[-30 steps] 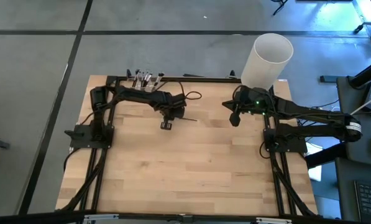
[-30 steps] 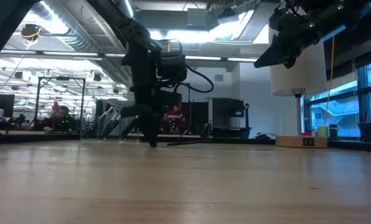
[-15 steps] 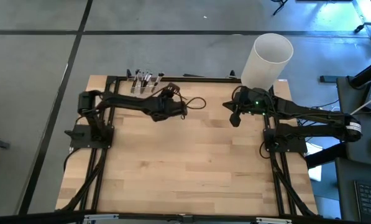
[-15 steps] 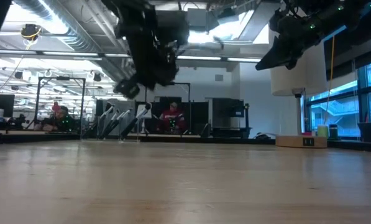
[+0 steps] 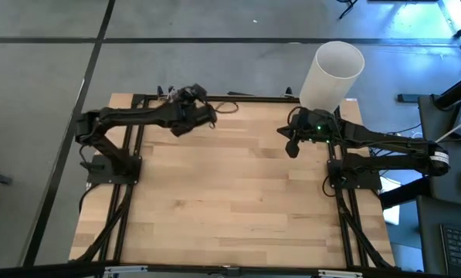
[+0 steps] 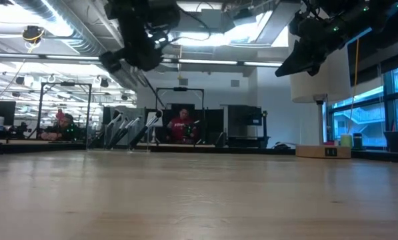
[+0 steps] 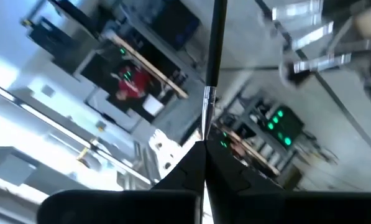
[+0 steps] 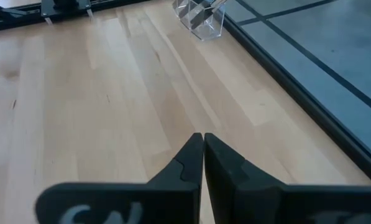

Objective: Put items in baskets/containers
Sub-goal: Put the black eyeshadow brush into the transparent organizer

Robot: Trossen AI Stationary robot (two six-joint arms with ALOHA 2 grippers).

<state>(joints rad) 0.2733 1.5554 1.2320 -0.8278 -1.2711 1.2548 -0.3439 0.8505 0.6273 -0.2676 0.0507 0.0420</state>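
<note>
Brush [image 7: 211, 68], unlabelled, pinched in the left gripper [image 5: 185, 96] at eleven o'clock; right gripper [image 5: 291, 147] closed, empty.

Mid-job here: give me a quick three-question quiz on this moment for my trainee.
1. True or false: the right gripper holds a brush.
2. The left gripper is: A open, B shut on a makeup brush, C shut and empty.
3. At which edge of the table do the clear containers stand?
Key: 1 false, it is shut and empty. 2 B. 3 The far edge, where the left gripper hovers.
</note>
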